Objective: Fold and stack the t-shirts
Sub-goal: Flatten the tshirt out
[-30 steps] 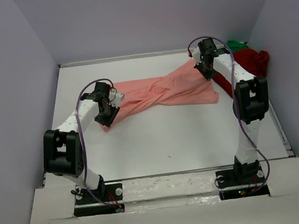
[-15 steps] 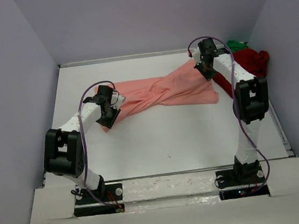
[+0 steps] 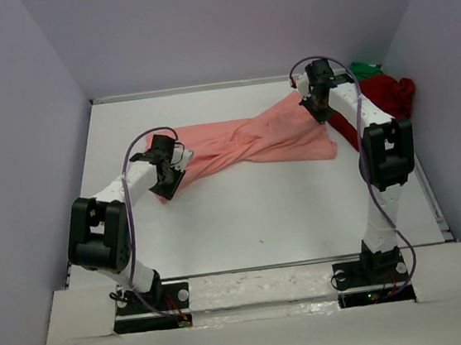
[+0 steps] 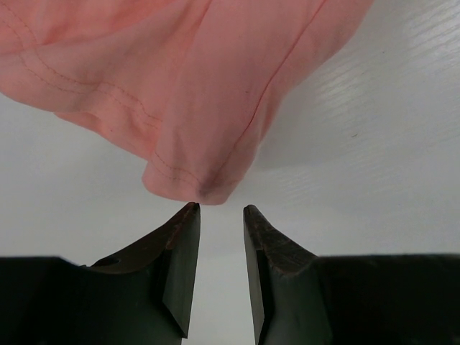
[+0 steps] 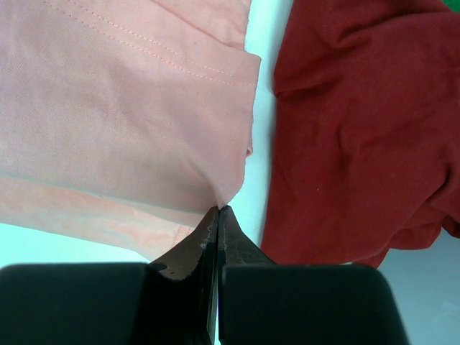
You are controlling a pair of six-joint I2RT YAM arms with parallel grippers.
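My left arm bends low over the white table. My left gripper points at the near-left corner of the salmon-pink t-shirt, jaws narrowly apart and empty, with the hemmed corner just beyond the tips. My right arm stands tall and reaches the shirt's far-right end, where my right gripper is pinched closed on its edge. The shirt lies twisted between both hands. The dark red t-shirt is crumpled just right of it, and the green t-shirt peeks out behind.
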